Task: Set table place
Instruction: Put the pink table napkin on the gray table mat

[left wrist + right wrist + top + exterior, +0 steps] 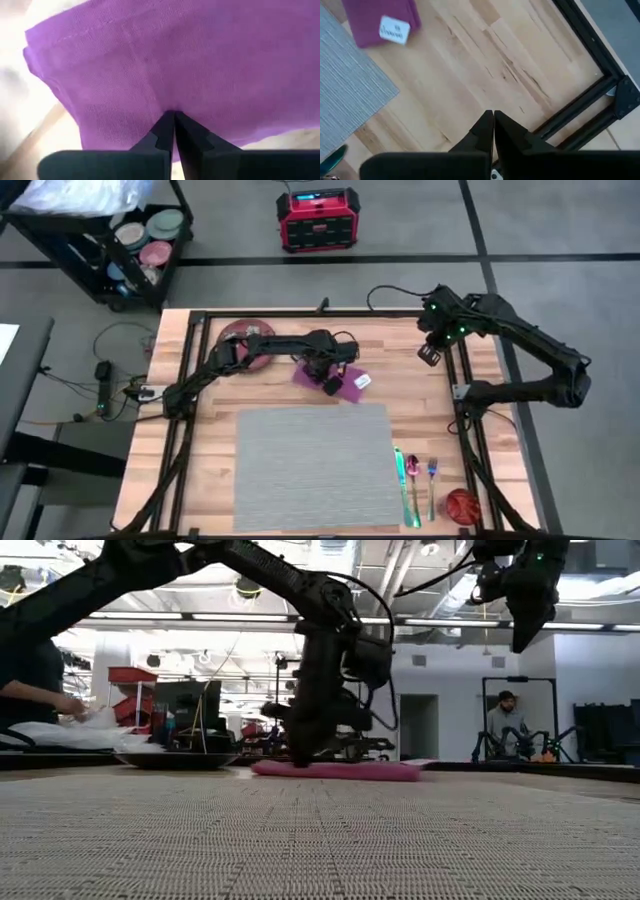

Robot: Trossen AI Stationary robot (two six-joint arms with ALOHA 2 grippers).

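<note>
A grey placemat (312, 467) filled the lower middle of the high view, flat on the wooden table (205, 450). At its right edge lay a green knife (403, 480), a spoon (413, 480) and a fork (432, 480), with a red cup (461, 505) in the lower right corner. Beyond the mat's top edge, the left gripper (331, 385) had its fingers pressed together, resting on the purple napkin (345, 383), which carried a white tag (362, 381). A plate (232, 335) sat upper left. The right gripper (430, 355) hung upper right, fingers pressed together on nothing. Off the table, a red radio (318, 218) stood on the floor, and a cart (105, 240) held bowls (160, 230).
</note>
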